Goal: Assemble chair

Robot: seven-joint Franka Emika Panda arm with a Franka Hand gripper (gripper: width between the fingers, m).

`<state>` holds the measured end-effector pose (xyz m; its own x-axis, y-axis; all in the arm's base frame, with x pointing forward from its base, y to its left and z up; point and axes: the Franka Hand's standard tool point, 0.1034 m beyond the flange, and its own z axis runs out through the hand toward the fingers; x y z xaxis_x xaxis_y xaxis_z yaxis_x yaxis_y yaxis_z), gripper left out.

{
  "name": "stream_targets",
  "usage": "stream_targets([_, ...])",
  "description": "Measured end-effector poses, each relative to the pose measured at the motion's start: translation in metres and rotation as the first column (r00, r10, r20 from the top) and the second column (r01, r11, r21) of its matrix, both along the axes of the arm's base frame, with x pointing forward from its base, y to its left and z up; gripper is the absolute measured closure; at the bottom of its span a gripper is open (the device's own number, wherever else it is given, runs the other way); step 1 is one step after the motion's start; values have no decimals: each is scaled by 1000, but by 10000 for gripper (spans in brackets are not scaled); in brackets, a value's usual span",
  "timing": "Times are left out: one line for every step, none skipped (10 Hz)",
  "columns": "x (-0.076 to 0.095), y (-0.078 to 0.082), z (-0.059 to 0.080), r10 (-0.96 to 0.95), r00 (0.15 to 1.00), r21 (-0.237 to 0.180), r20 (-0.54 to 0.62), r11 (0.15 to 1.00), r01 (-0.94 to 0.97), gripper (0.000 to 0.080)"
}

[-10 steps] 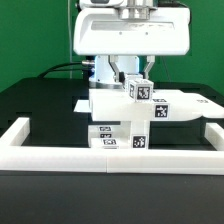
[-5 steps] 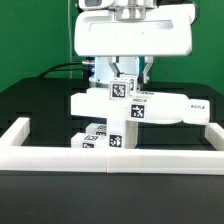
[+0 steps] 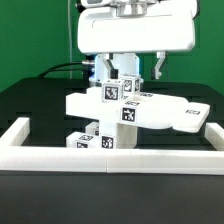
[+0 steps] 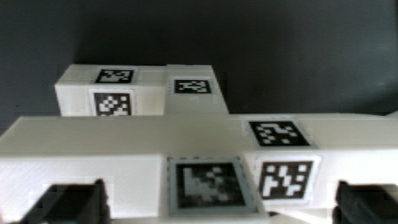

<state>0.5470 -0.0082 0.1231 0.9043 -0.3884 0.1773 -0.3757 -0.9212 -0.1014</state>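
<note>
The chair (image 3: 150,108) is a partly built group of white tagged pieces: a wide slab lying flat, a tagged block (image 3: 114,90) on top, and legs (image 3: 100,138) under it by the front wall. My gripper (image 3: 132,70) hangs over the block with fingers (image 3: 160,64) spread wide to either side of it. In the wrist view the slab (image 4: 107,150) fills the width, a tagged block (image 4: 214,185) sits between my fingertips (image 4: 71,205), and gaps show beside it. The gripper (image 4: 217,206) is open. Another tagged piece (image 4: 143,90) lies beyond.
A long low white barrier wall (image 3: 110,161) runs along the front, with side walls at the exterior view's left (image 3: 14,132) and right (image 3: 216,128). The table top (image 3: 40,100) is black. The white arm body (image 3: 130,30) hangs above.
The chair pieces have shifted toward the exterior view's left and turned a little. My fingers stand wider apart than one second ago.
</note>
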Motion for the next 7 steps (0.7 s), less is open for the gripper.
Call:
stream_targets([-3,1,6,1,1000,6,3,1000,-1,160])
stream_targets([-5,3,13,1,1000,15,6,1000,-2,151])
stream_targets([-5,3,12,1,1000,14,7,1000,-1,151])
stream_targets([-5,3,11,1,1000,13,4,1000,-1,151])
stream_targets([-5,3,11,1,1000,13,4,1000,-1,151])
stream_targets([-5,3,10,1,1000,13,3,1000,-1,151])
stream_targets([-5,2,10,1,1000,13,3,1000,-1,151])
